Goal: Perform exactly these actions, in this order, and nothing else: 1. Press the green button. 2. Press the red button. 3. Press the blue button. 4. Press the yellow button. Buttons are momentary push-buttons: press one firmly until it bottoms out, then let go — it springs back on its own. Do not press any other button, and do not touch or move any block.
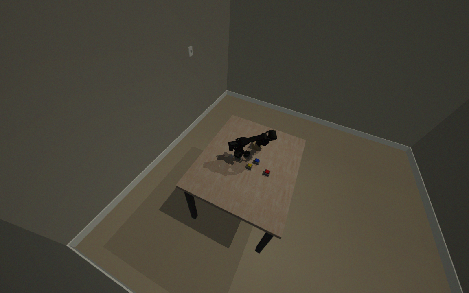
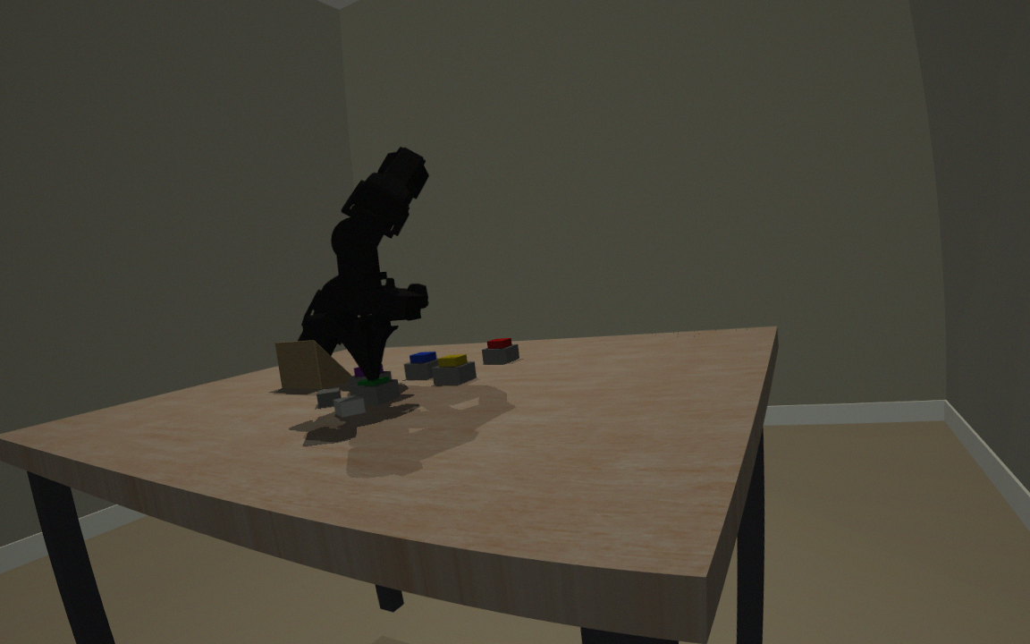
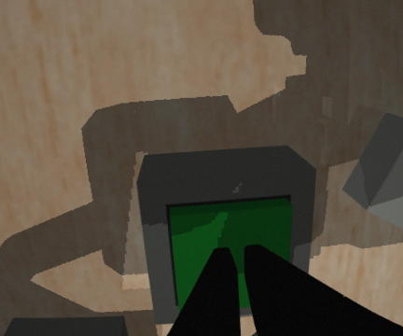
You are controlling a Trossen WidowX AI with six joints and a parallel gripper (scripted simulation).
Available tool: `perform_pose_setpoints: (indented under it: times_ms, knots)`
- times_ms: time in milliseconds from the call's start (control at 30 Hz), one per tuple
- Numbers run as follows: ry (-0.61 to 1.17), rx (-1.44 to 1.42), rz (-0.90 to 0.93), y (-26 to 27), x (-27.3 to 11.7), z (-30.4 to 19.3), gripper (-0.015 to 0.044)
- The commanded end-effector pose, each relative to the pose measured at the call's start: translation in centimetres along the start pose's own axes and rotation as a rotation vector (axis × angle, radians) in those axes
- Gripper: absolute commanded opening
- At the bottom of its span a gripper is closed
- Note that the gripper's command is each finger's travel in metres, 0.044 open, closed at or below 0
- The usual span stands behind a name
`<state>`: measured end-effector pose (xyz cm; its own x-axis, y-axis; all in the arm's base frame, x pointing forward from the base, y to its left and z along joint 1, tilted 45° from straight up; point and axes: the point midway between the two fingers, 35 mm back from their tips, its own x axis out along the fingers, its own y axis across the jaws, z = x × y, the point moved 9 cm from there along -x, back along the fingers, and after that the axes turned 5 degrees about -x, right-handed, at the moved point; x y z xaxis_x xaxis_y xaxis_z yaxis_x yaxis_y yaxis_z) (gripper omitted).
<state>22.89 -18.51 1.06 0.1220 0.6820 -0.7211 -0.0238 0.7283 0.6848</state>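
My gripper (image 2: 373, 376) (image 3: 237, 260) is shut and empty, its two tips close together on the cap of the green button (image 2: 380, 383) (image 3: 194, 245). In the wrist view that cap sits low, nearly level with its dark grey housing. The red button (image 1: 267, 171) (image 2: 499, 343) stands farthest from the gripper. The blue button (image 1: 257, 160) (image 2: 423, 357) and the yellow button (image 1: 249, 165) (image 2: 452, 360) stand near each other, between the green and red ones. These three caps stand up from their housings. In the top view the arm hides the green cap.
A purple button (image 2: 359, 371) stands close behind the green one, partly hidden by the fingers. A light grey block (image 2: 349, 406) (image 3: 397, 168) lies beside the green housing, with another grey block (image 2: 328, 397) nearby. A tan wedge (image 2: 299, 368) stands near the arm's base.
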Motion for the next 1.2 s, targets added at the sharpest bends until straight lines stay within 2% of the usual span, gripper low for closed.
perform_pose_setpoints:
  times_ms: [0,100,300,467,600,733,900,1167]
  knots:
    - [0.0,0.0,0.0,0.0,-0.3,0.0,0.002]
    - [0.001,0.005,0.003,0.0,-3.1,0.0,0.002]
    - [0.001,0.006,0.003,-0.1,-4.2,0.0,0.002]
    - [0.003,0.006,0.002,-0.1,-9.4,0.0,0.002]
    - [0.002,0.007,0.0,0.3,-9.6,0.2,0.002]
    - [-0.007,0.021,-0.025,6.9,-10.3,4.2,0.002]
    - [-0.02,0.025,-0.023,15.1,-10.3,6.8,0.002]
    - [-0.024,0.021,0.045,28.6,-9.8,6.3,0.002]
